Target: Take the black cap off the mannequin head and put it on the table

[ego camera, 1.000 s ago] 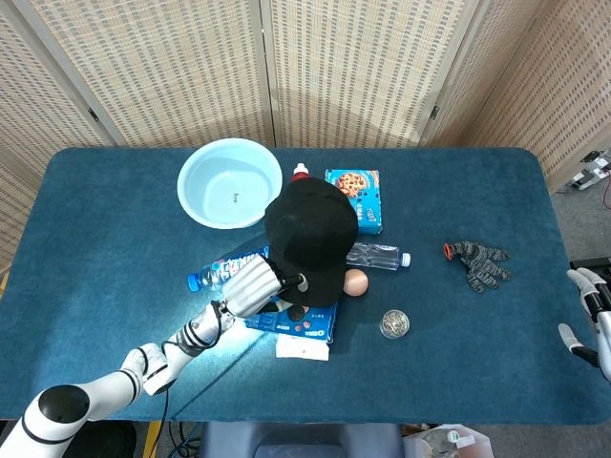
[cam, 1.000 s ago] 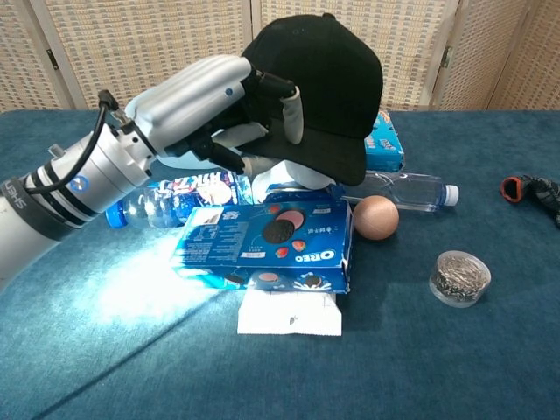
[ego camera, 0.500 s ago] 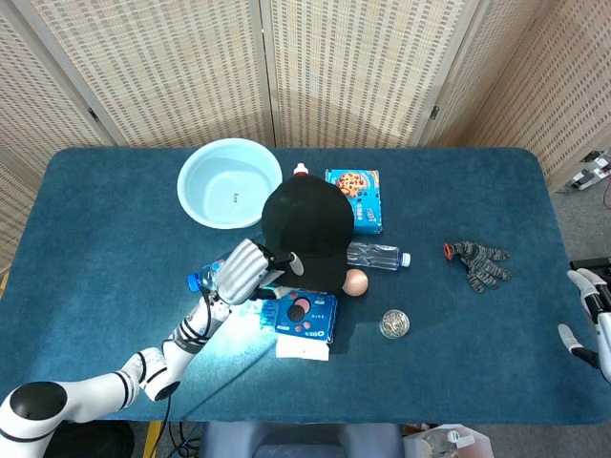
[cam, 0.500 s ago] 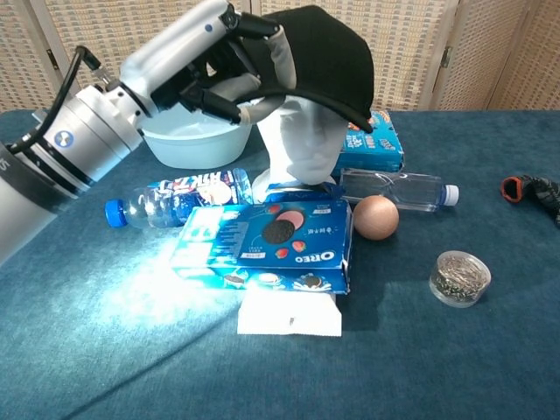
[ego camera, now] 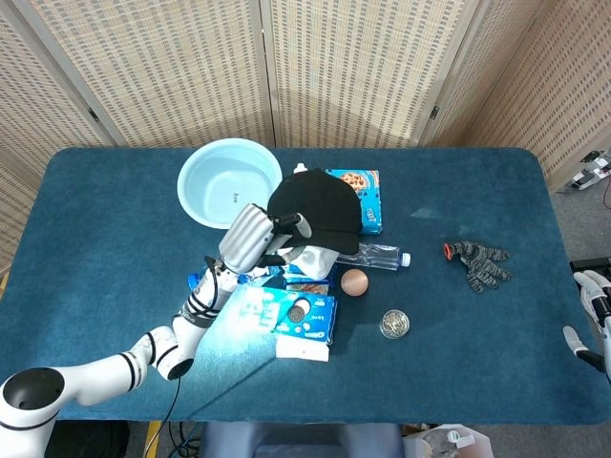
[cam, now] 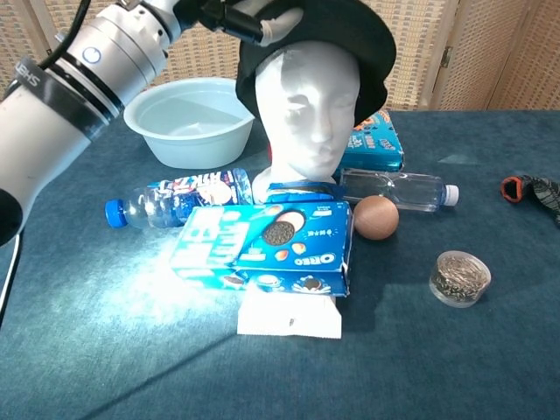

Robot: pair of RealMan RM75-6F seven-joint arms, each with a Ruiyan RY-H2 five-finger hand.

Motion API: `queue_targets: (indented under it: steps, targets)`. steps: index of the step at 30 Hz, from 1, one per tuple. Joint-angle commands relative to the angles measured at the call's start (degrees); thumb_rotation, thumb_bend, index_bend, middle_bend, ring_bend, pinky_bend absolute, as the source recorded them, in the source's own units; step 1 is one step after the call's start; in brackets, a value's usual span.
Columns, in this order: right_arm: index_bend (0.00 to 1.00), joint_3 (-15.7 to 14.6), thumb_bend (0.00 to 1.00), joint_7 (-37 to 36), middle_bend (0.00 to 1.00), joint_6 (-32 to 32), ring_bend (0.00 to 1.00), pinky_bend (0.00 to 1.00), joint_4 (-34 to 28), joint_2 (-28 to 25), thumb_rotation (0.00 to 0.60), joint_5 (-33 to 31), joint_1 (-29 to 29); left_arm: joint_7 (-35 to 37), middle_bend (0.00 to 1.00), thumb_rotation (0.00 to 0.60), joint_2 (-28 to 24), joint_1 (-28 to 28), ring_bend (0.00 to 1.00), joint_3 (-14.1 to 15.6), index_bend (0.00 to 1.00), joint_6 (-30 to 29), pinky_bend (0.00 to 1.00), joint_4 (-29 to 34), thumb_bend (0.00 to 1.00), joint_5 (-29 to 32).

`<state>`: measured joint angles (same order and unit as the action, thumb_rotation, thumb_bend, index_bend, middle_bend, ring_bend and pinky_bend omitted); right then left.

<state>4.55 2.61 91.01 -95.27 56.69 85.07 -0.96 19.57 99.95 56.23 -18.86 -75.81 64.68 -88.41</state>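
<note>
The black cap [ego camera: 315, 212] sits tipped back on the top of the white mannequin head [cam: 311, 114], whose face shows in full in the chest view. Its underside frames the forehead [cam: 350, 35]. My left hand [ego camera: 254, 240] grips the cap at its brim edge, raised high at the top of the chest view [cam: 241, 13]. Only a sliver of the mannequin head [ego camera: 310, 260] peeks out under the cap from above. My right hand [ego camera: 594, 303] hangs off the table's right edge, fingers apart and holding nothing.
Around the mannequin's base lie an Oreo box [cam: 262, 245], a blue-labelled bottle [cam: 175, 197], a clear bottle [cam: 398, 188], a brown ball [cam: 376, 217] and a white packet [cam: 289, 315]. A pale blue bowl [ego camera: 229, 181] stands behind. A jar [cam: 459, 277] and a glove [ego camera: 477, 262] lie right.
My left hand has risen with the brim, lifting the cap from over the face up to the crown. The right hand has barely moved.
</note>
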Motion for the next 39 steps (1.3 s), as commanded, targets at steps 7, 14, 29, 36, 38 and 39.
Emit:
queue_targets:
  steps: [7,14,29,36,38,39]
  targets:
    - [0.17,0.03,0.28,-0.46,0.18,0.32,0.14,0.26,0.27,0.00,0.600,0.08,-0.27,-1.96,1.00,0.600,-2.09,1.53,1.00,-3.50,0.61,1.34,1.00,1.74,0.38,3.21]
    - [0.17,0.04,0.28,-0.69,0.18,0.47,0.14,0.26,0.34,0.05,0.600,0.42,-0.31,-3.35,1.00,0.600,-3.27,2.37,1.00,-6.25,0.59,1.95,1.00,0.31,0.38,6.24]
    - [0.17,0.06,0.28,-0.13,0.18,0.82,0.14,0.26,-0.64,-0.23,0.600,1.08,-0.36,-4.05,1.00,0.600,-6.03,2.86,1.00,-10.75,0.53,3.57,1.00,-5.01,0.38,13.42]
    - [0.17,0.02,0.28,-0.29,0.18,0.83,0.14,0.26,-0.67,-0.41,0.600,1.19,-0.43,-3.49,1.00,0.600,-9.08,0.86,1.00,-10.49,0.53,2.51,1.00,-5.47,0.38,13.95]
    - [0.17,-0.06,0.28,-0.34,0.18,0.70,0.14,0.26,-0.65,-0.33,0.600,1.32,-0.38,-3.31,1.00,0.600,-9.92,0.06,1.00,-10.33,0.53,1.61,1.00,-5.26,0.38,13.86]
    - [0.17,-0.09,0.28,-0.37,0.18,0.68,0.14,0.26,-0.66,-0.28,0.600,1.45,-0.35,-3.04,1.00,0.600,-10.33,-0.31,1.00,-10.43,0.53,1.01,1.00,-5.22,0.38,13.87]
